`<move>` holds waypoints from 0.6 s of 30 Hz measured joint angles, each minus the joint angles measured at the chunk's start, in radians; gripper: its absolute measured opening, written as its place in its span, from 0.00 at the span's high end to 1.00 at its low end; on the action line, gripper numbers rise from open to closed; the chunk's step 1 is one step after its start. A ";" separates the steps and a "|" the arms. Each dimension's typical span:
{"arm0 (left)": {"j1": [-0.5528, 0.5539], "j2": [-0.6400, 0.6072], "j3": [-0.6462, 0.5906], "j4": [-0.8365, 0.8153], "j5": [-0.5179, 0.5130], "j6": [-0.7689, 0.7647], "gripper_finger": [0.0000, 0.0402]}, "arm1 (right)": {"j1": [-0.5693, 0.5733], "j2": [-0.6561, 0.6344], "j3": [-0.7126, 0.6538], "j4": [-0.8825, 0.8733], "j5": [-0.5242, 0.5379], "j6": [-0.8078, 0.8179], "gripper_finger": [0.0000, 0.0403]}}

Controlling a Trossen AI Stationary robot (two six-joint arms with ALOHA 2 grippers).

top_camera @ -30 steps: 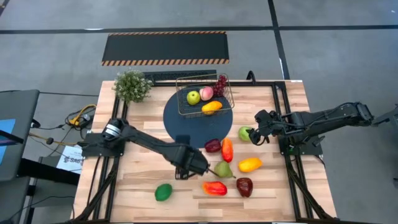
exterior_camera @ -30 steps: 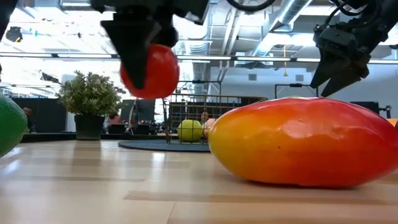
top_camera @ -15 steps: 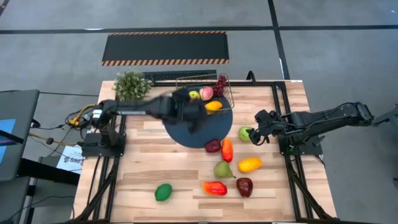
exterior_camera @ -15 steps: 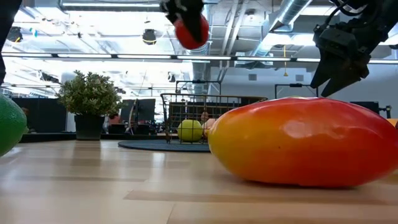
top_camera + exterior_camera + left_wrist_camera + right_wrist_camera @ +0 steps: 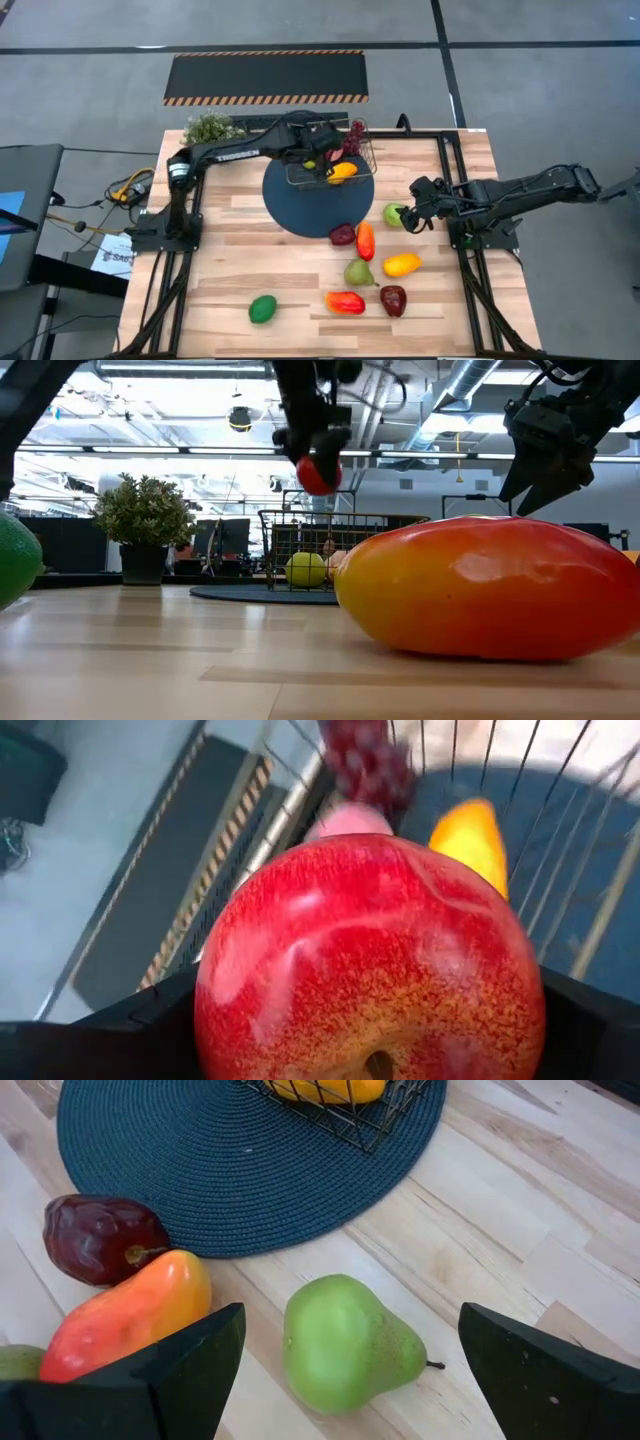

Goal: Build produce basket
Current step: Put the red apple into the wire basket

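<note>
The table (image 5: pixel 230 290) is a pale wooden top, and the round dark blue mat (image 5: pixel 300 205) near its far middle serves as the landmark. The wire basket (image 5: pixel 355 170) sits on the mat's far edge, holding a green apple, a pinkish peach, purple grapes and an orange-yellow fruit. A potted plant (image 5: pixel 205 128) stands off the mat's left, far side.

The left gripper (image 5: pixel 318 148) hangs over the basket, its fingers clamped on a red apple (image 5: pixel 370 960) that fills the wrist view; from table height the apple (image 5: pixel 318 474) is well above the basket rim. The right gripper (image 5: pixel 417 213) waits to the right of the mat, fingers spread and empty, with a green pear (image 5: pixel 345 1345) lying between them.

On the near side of the mat lie more fruits and vegetables: a dark red one, an orange-red pepper (image 5: pixel 366 240), another pear, a yellow-orange mango, a red-orange pepper (image 5: pixel 345 301), a dark apple, a lime.

To place well, I judge the apple should come lower, over a free spot clear of the fruit already inside, before the fingers part, lest it bounce out.

No readable writing on the fruit or basket; lettering on the left arm reads "TROSSEN".
</note>
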 joint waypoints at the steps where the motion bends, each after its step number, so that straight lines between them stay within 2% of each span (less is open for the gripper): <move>1: 0.011 0.011 0.000 -0.002 0.020 -0.001 0.13 | 0.000 0.000 0.000 0.000 0.000 0.000 0.04; 5: 0.054 0.050 0.001 -0.002 0.159 -0.122 0.13 | 0.000 0.000 0.000 0.000 0.000 0.002 0.04; 8: 0.065 0.076 0.000 -0.047 0.175 -0.237 0.13 | 0.000 0.000 0.000 0.000 0.000 0.002 0.04; 12: 0.063 0.089 -0.003 -0.117 0.169 -0.222 0.13 | 0.000 0.000 0.000 0.000 0.000 0.000 0.04; 18: 0.065 0.090 -0.028 -0.049 0.190 -0.155 0.13 | 0.000 0.000 0.000 0.000 0.000 -0.008 0.04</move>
